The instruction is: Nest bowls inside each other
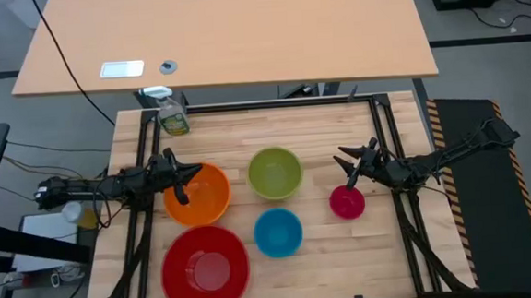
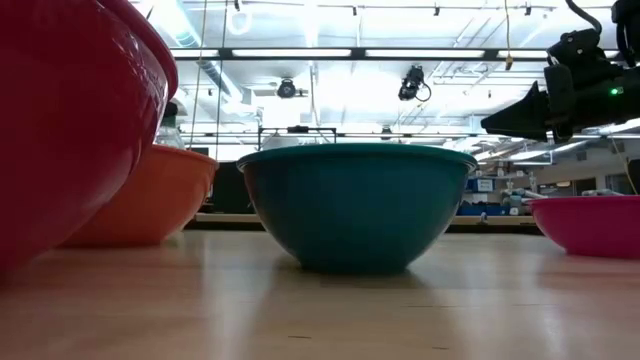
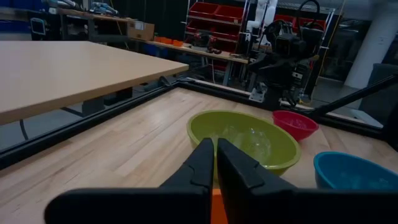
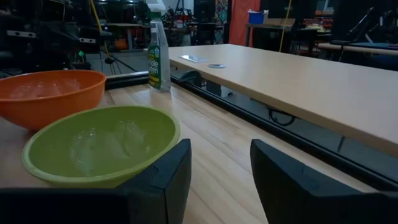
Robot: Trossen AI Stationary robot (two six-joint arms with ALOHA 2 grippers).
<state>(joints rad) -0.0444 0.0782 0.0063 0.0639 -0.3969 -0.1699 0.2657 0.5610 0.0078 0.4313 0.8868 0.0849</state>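
Nearest my low camera, the big red bowl [image 2: 70, 120] fills the left edge, with the blue bowl [image 2: 357, 205] dead ahead, the orange bowl [image 2: 140, 195] behind and the small pink bowl [image 2: 590, 225] right. From above I see my left gripper [image 1: 186, 175] clenched on nothing over the orange bowl's rim. My right gripper [image 1: 348, 165] hangs released, empty, right of the green bowl [image 1: 274, 172] and behind the pink one.

Surfaces: you see glossy plastic on pale wood.
Your red bowl [image 1: 205, 268], blue bowl [image 1: 278, 232] and green bowl [image 1: 274, 172] shine smooth; the table [image 1: 320, 132] is matt-grained planks.
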